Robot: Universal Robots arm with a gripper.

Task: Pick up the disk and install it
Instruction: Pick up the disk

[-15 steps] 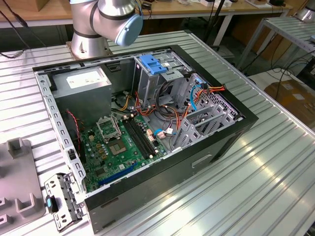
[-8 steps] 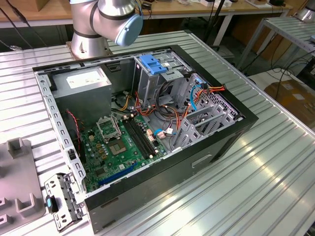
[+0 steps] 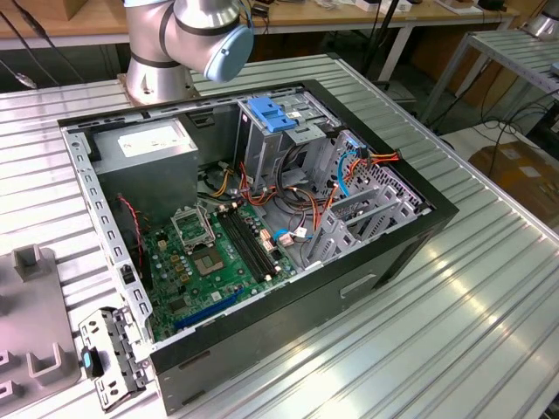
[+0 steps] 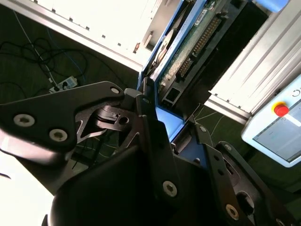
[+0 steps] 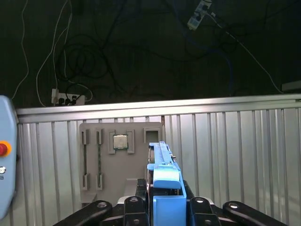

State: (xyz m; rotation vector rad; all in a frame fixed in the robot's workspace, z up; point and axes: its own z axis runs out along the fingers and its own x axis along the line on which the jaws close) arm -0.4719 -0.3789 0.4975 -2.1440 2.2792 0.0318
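Note:
In both wrist views my gripper (image 5: 165, 208) (image 4: 165, 123) is shut on the disk (image 5: 162, 162) (image 4: 188, 44), its black fingers (image 4: 150, 117) pressing on either side. The disk is held edge-on, lifted above the table. Its bright blue carrier frame runs along the edge, and the second wrist view shows its green circuit board side. In the exterior view the arm's base and elbow (image 3: 192, 35) stand behind the open computer case (image 3: 262, 218).
Inside the case a tall metal drive cage with a blue latch (image 3: 272, 115) stands among cables, beside the motherboard (image 3: 214, 253). A grey parts tray (image 5: 120, 155) (image 3: 31, 305) holds a processor and memory sticks. A metal bracket (image 3: 109, 358) lies nearby. A pendant (image 4: 277, 127) sits at the table's edge.

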